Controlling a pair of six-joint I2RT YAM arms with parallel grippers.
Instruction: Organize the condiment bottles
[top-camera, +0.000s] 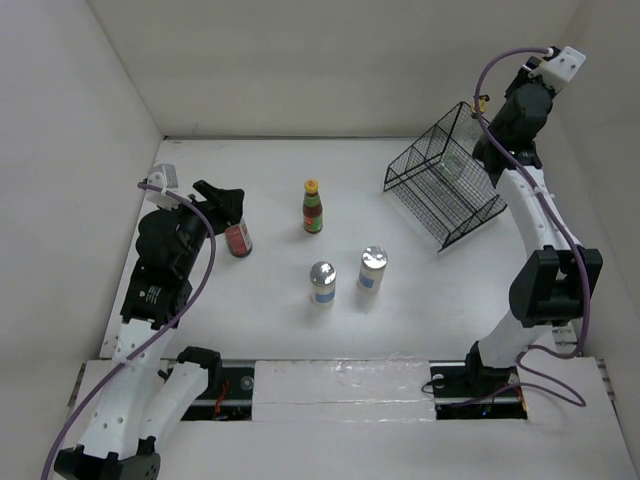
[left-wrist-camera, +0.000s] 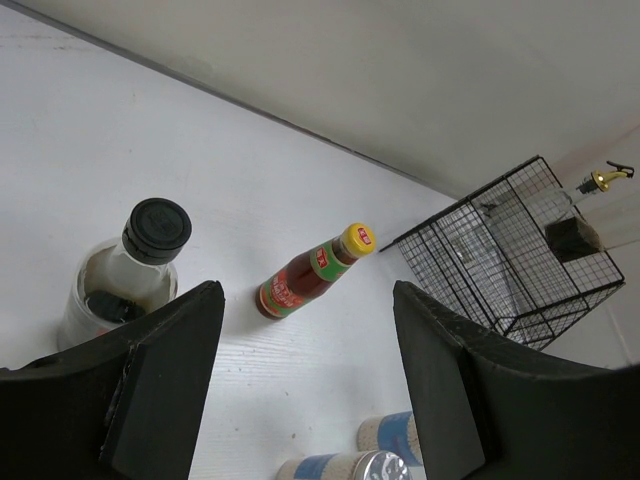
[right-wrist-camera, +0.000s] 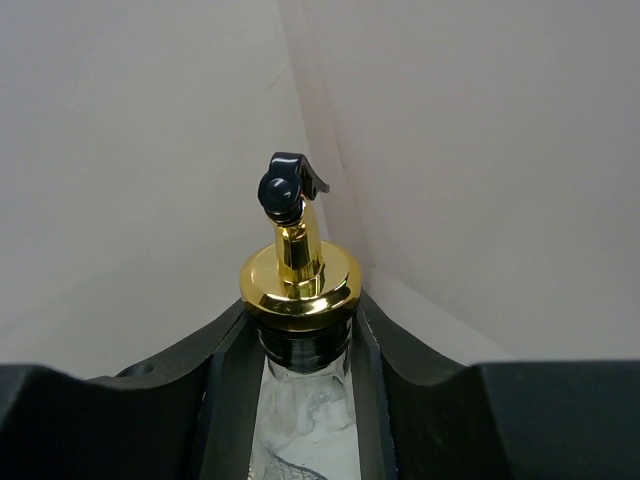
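Observation:
My right gripper (right-wrist-camera: 300, 350) is shut on the neck of a clear glass cruet (right-wrist-camera: 300, 285) with a gold spout. It holds the cruet (top-camera: 481, 104) upright at the far edge of the black wire basket (top-camera: 445, 185). A clear glass shape (top-camera: 452, 163) shows inside the basket; I cannot tell whether it is the second cruet. My left gripper (top-camera: 226, 203) is open and empty just behind the jar of red contents (top-camera: 238, 239). The jar (left-wrist-camera: 135, 265) is left of my left finger. The sauce bottle (top-camera: 313, 207) and two shakers (top-camera: 322, 283) (top-camera: 372, 269) stand mid-table.
White walls close the table at the left, back and right. The basket (left-wrist-camera: 520, 250) sits at the back right near the corner. The sauce bottle (left-wrist-camera: 315, 270) and the shakers (left-wrist-camera: 392, 433) lie ahead of my left gripper (left-wrist-camera: 310, 400).

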